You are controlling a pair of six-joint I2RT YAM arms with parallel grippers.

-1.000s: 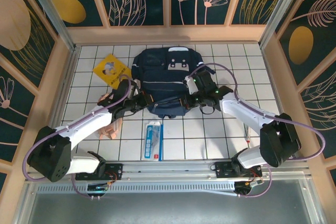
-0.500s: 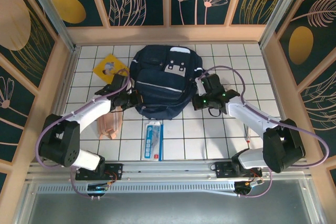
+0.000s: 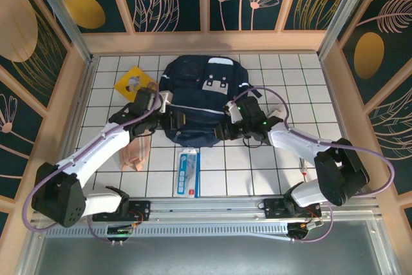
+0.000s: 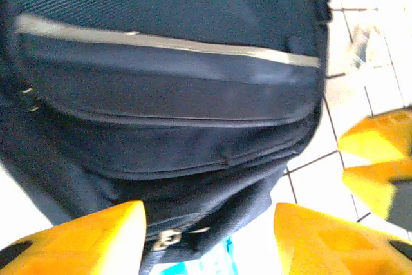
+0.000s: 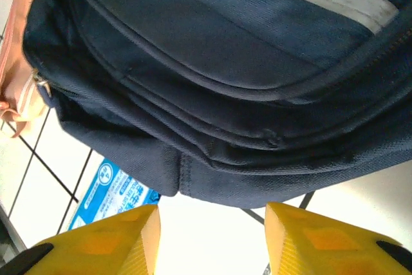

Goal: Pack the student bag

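I'm working over the white-tiled desk (image 3: 257,172). The navy student bag (image 3: 203,104) lies flat at its centre toward the far side, reflective stripe up and its near hem facing the arms.

The left claw (image 3: 168,120) sits at the bag's near-left corner and the right claw (image 3: 225,130) at its near-right corner. From the left wrist, the left claw (image 4: 209,236) is spread wide, and the bag's lower edge and a metal zip pull (image 4: 166,237) dip into the gap. From the right wrist, the right claw (image 5: 212,236) is also spread, with bare desk between its fingers and the hem just ahead. Neither one pinches anything.

I judge the step in hand to be taking hold of the bag so it can be opened; nothing looks packed yet. To do that well I'd close both claws on the seam itself rather than on loose fabric, keep the two grips level, and steer the left one to that zip pull.

A blue-and-white carton (image 3: 188,172) waits just near of the bag, a pink fabric pouch (image 3: 134,152) lies under the left arm, and a yellow booklet (image 3: 134,83) sits at the bag's left.
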